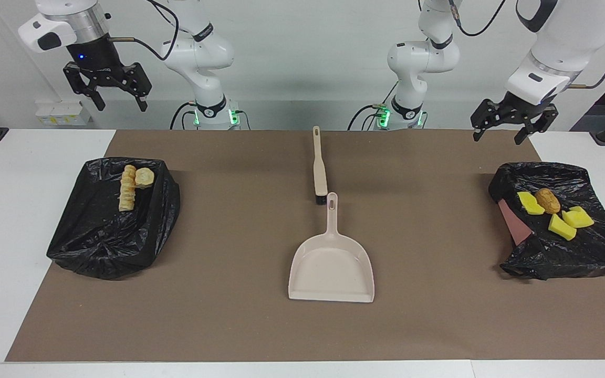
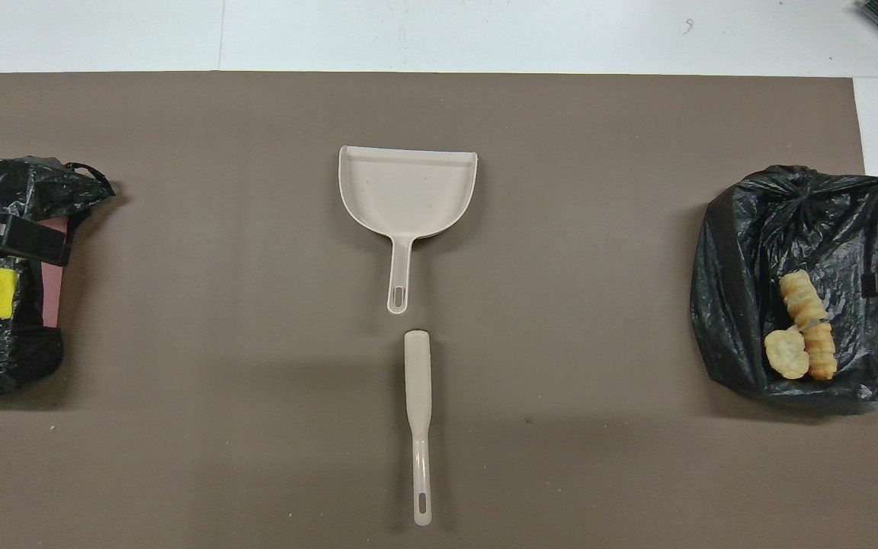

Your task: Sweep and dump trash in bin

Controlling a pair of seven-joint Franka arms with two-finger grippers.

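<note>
Counting: two pastries (image 1: 133, 185) at frame left, three sponges (image 1: 562, 226) and one roll (image 1: 548, 200) at right; left end effector (image 1: 512, 127) and right end effector (image 1: 107, 90) spread wide, holding nothing.

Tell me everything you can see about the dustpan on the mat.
The dustpan is beige and looks like smooth plastic: a broad shallow pan with a raised rim on three sides and an open flat edge turned away from the robots. Its slim handle, with a slotted hanging hole at the tip, points toward the robots and the brush; they do not touch. It lies flat and empty at the middle of the brown mat. No gripper touches it.
</note>
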